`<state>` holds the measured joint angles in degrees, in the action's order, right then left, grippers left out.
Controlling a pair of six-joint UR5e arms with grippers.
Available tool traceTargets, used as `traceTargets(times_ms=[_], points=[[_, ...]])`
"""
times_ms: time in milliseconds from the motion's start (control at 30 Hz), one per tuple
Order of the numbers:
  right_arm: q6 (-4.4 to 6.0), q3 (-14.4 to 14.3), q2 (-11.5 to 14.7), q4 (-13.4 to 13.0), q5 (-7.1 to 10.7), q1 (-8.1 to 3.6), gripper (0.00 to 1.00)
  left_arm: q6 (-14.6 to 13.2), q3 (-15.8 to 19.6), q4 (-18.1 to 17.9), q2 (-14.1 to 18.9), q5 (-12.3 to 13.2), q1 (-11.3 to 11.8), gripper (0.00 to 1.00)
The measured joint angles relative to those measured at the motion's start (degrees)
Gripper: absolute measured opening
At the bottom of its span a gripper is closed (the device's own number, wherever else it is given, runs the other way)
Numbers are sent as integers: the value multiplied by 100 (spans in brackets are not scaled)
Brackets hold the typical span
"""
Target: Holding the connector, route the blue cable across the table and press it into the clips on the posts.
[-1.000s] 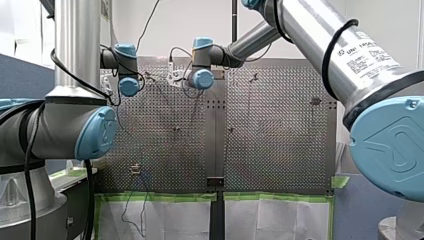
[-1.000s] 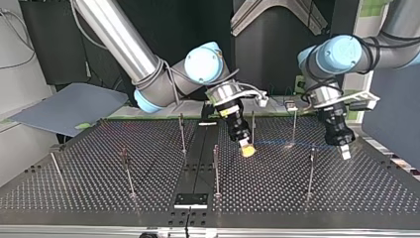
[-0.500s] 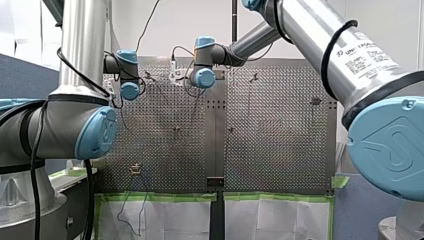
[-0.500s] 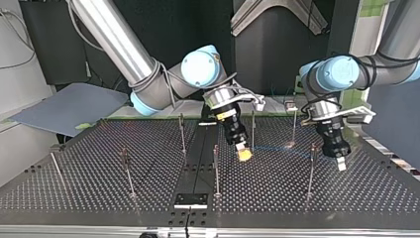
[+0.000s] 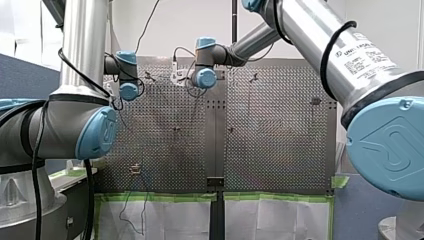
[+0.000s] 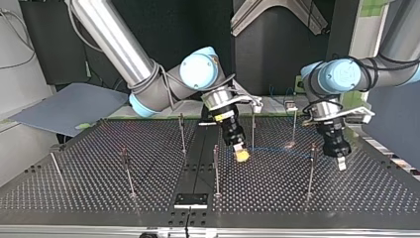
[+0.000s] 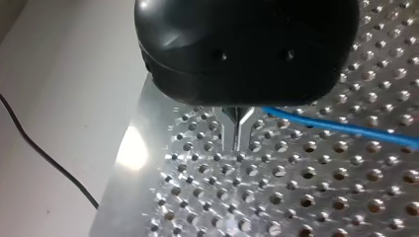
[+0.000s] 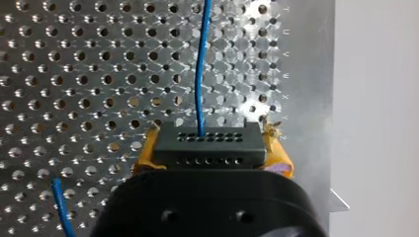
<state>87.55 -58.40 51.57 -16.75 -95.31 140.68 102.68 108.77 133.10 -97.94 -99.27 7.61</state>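
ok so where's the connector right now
The connector is clamped between the yellow pads of my right end effector, just above the table near the top view's middle, beside a thin post, with the blue cable running out of its face.

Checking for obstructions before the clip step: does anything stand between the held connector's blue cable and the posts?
Nothing visible does. My right end effector holds the connector. The blue cable runs low over the bare table, beside the nearest post, with no other object between them.
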Motion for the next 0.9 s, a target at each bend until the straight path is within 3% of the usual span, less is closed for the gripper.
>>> traceTargets(times_ms=[33,67,100,133,167,200,233,400,633,900], points=[[0,0,-23,24,-1,0,0,40,1,40,0,-25,0,22],[-2,0,-42,41,-4,1,0,92,2,90,0,-60,1,22],[-2,0,-66,62,-6,3,0,133,2,130,0,-89,1,36],[-2,0,-103,87,-11,7,0,173,2,173,0,-121,1,62],[-1,0,-132,106,-17,11,0,220,3,232,0,-162,-3,62],[-1,-1,-160,122,-23,15,0,248,4,278,0,-188,-9,84],[1,-1,-189,137,-30,19,0,272,6,327,0,-210,-16,96],[32,0,-260,165,-59,7,0,403,9,591,0,-263,-51,100],[226,-1,-311,171,-83,-24,0,539,10,945,0,-247,-59,100],[310,-15,-317,217,-144,-74,0,625,46,1351,85,-198,-98,100]])
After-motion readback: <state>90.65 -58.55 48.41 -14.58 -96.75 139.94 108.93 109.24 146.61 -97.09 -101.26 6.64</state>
